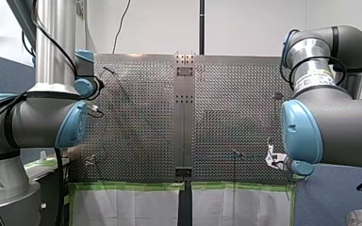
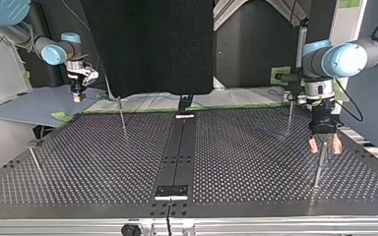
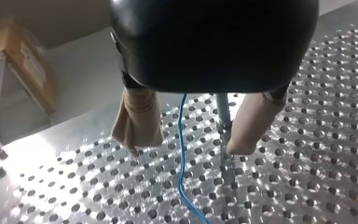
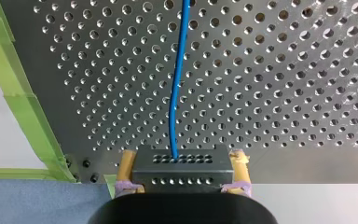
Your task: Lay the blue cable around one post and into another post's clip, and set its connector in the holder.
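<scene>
Closest in, my left tool (image 3: 186, 150) hung with its beige pads (image 3: 137, 116) apart, clamped on nothing. The blue cable (image 3: 181, 186) ran loose down the gap between them and, as far as I could see, touched neither pad. A thin post (image 3: 227, 170) stood just beside one pad, at the gap's edge, with the perforated desk (image 3: 307, 140) under both.

My worry was that post. Closing from there could have caught it along with the cable, or a sideways slide could have knocked a pad into it. And with the cable unheld at this end, any pull from the other end could have dragged it clear of the gap before it lay around anything.

Further off, my right tool (image 2: 78, 96) was shut tight on the connector (image 4: 182, 175), a dark block gripped between yellow pads. The cable left the block's face and ran ahead of it over the desk. Green tape (image 4: 28, 107) marked the desk's edge just beside that tool.

My left arm's wrist pointed straight down, fingertips hanging over the desk alongside the post. My right arm also pointed down, just off the desk's edge, well apart from the left. I could not pick out the clip or the holder, so the connector looked far from set.
</scene>
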Tool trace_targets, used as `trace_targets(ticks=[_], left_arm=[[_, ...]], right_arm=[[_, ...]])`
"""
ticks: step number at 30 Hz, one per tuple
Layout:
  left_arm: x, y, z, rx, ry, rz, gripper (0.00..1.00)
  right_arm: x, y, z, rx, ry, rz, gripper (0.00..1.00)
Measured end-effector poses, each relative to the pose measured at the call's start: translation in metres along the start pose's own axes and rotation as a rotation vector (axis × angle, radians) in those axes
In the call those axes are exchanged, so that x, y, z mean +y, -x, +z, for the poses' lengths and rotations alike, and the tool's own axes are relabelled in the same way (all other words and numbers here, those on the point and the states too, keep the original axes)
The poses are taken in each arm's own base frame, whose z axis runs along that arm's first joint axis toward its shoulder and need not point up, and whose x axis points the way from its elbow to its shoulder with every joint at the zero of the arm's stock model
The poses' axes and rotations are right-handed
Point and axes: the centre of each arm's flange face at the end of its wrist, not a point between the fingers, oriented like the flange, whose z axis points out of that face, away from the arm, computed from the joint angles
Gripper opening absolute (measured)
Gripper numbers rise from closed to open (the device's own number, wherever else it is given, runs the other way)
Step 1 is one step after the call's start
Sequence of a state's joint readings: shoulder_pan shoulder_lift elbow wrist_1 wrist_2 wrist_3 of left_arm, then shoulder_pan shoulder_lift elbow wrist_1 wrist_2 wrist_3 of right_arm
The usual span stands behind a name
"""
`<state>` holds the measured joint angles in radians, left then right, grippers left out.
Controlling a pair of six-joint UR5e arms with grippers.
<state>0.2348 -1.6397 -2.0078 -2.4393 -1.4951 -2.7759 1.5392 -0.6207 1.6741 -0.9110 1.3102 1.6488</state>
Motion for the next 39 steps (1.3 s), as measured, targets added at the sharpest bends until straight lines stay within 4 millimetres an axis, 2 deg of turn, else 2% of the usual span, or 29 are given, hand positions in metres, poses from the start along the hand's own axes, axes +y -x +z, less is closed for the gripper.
trace_targets(ticks=[3,13,26,31,35,39], left_arm=[[0.007,-0.001,0.001,-0.014,0.02,-0.017,1.0],[0.052,-0.016,0.006,-0.03,0.135,0.05,1.0],[0.053,-0.014,0.022,-0.05,0.134,0.065,1.0],[0.064,-0.022,0.03,-0.023,0.162,0.083,1.0],[0.07,-0.027,0.032,-0.01,0.172,0.095,1.0],[0.071,-0.028,0.033,-0.007,0.17,0.095,1.0]], right_arm=[[0.0,0.0,0.0,0.0,0.0,-0.001,0.0],[0.0,0.002,0.0,-0.005,0.0,-0.002,0.0],[0.001,0.002,-0.001,-0.007,0.003,-0.002,0.0],[0.007,0.0,0.0,-0.004,0.018,-0.008,0.0],[0.011,-0.006,0.002,0.003,0.028,-0.021,0.0],[0.009,-0.02,0.003,0.012,0.029,-0.027,0.0]])
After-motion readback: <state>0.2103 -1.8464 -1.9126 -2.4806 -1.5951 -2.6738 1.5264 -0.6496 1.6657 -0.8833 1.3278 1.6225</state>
